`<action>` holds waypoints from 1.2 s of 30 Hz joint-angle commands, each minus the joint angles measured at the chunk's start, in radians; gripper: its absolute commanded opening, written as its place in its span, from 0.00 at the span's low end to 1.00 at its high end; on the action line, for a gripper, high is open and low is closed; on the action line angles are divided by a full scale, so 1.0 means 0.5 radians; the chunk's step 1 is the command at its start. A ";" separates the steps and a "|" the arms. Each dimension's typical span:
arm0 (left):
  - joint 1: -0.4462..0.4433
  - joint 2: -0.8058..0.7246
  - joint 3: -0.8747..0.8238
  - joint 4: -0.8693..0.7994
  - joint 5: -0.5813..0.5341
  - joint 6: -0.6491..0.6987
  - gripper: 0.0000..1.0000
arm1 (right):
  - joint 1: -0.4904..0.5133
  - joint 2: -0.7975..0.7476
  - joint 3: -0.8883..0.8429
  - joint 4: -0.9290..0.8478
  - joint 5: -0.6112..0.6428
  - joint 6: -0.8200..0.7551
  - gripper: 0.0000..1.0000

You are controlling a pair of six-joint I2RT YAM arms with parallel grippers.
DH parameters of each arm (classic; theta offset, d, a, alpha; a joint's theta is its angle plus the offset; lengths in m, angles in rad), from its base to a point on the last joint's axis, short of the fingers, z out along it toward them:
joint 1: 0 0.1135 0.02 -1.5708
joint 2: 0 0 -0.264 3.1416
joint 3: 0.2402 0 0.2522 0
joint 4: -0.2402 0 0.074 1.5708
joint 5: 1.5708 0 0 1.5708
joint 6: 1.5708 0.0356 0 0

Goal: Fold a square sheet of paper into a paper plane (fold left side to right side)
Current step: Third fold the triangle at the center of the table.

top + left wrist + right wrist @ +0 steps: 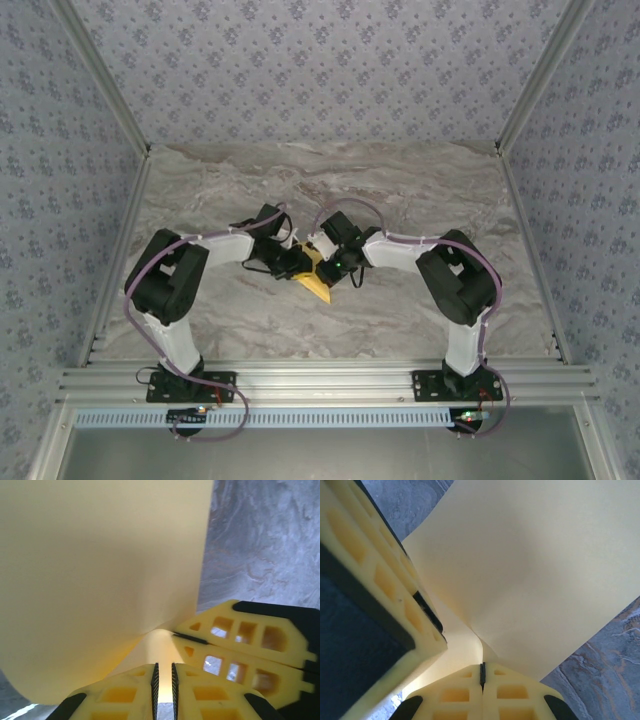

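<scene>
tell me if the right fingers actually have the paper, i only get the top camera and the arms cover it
Observer: Yes. On the right wrist camera the right fingers are pressed shut with the sheet of paper running into them.
Operator: and the left ones
Observer: On the left wrist camera the left fingers are slightly open, and there is no paper gripped between them.
Operator: is the sheet lying flat
Observer: No. It rises off the marble table as a bowed wall in front of both wrist cameras.
</scene>
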 commanded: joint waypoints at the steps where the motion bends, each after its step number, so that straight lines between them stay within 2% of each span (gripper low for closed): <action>1: -0.020 -0.005 -0.064 0.022 -0.031 -0.021 0.17 | 0.055 0.150 -0.052 -0.208 0.013 -0.024 0.00; 13: -0.022 -0.018 -0.175 0.067 -0.097 -0.049 0.16 | 0.038 0.141 -0.013 -0.205 -0.030 0.009 0.00; 19: -0.022 0.003 -0.201 0.042 -0.171 -0.037 0.15 | -0.052 -0.021 0.108 -0.186 -0.116 0.119 0.22; 23: -0.022 0.019 -0.213 0.036 -0.196 -0.036 0.15 | -0.143 -0.153 0.133 -0.223 -0.096 0.171 0.31; 26: -0.023 0.029 -0.210 0.044 -0.199 -0.039 0.14 | -0.154 -0.262 0.109 -0.288 -0.077 0.152 0.34; 29: -0.020 0.024 -0.204 0.042 -0.199 -0.041 0.14 | -0.135 -0.343 0.042 -0.332 -0.232 0.166 0.34; 31: -0.022 0.014 -0.204 0.036 -0.198 -0.037 0.14 | -0.115 -0.367 -0.020 -0.318 -0.428 0.242 0.31; 33: -0.022 0.008 -0.201 0.027 -0.202 -0.035 0.14 | -0.096 -0.350 -0.086 -0.263 -0.624 0.348 0.27; 36: -0.021 0.009 -0.195 0.024 -0.204 -0.035 0.14 | -0.073 -0.298 -0.147 -0.187 -0.766 0.473 0.25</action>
